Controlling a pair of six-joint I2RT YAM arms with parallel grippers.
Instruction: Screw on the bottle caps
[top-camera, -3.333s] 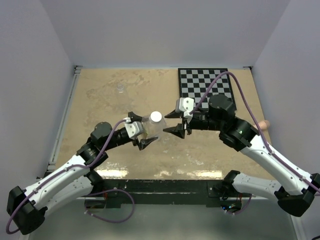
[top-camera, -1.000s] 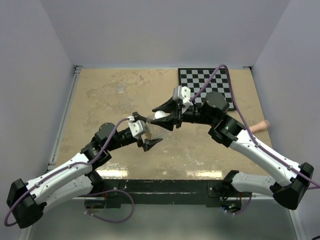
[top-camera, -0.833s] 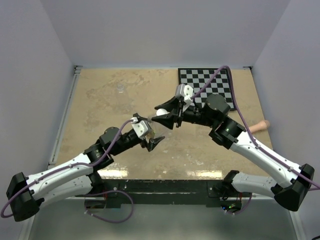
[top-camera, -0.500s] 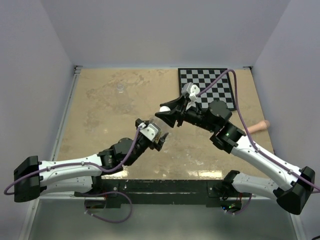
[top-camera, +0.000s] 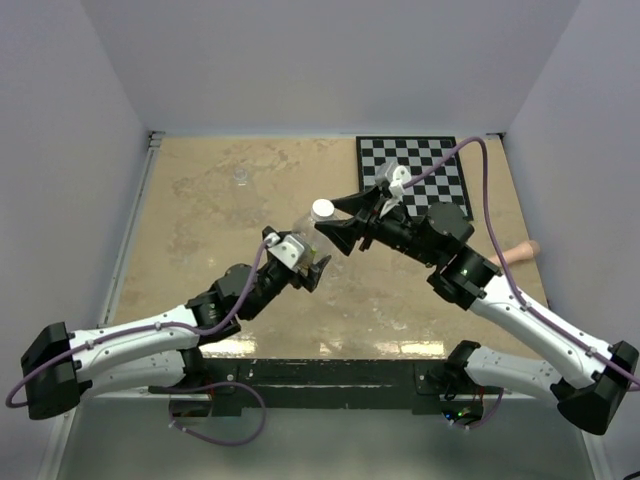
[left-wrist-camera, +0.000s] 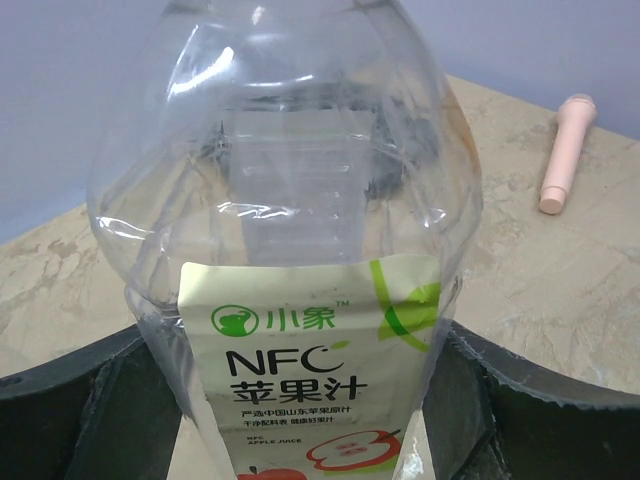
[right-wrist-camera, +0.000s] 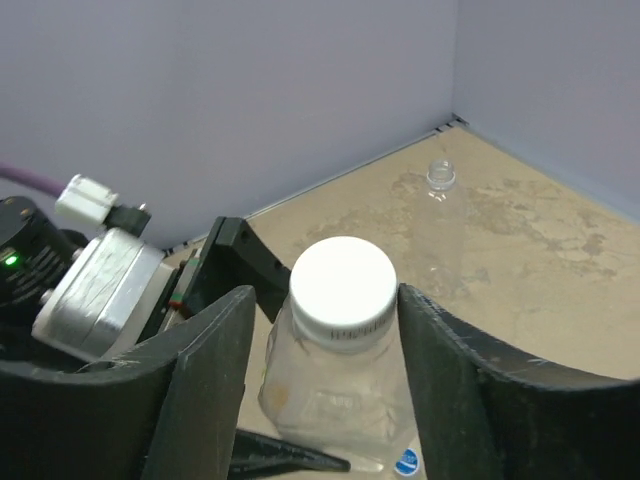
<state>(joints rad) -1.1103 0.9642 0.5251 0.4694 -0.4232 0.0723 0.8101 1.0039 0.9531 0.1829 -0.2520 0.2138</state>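
Left gripper (top-camera: 303, 262) clamps "NFC" bottle (left-wrist-camera: 300, 200); right gripper (right-wrist-camera: 322, 300) spread around white cap (right-wrist-camera: 342, 278)

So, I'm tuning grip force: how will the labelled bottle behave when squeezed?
Probably light: the bottle looks empty, clear right through above its label. Likely soft: its thin walls show creases, so a hard squeeze may dent it. The glossy plastic might twist in the left gripper while the cap is turned.

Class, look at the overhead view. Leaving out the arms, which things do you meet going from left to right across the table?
Short clear bottle → white cap → checkerboard → pinkish stick.
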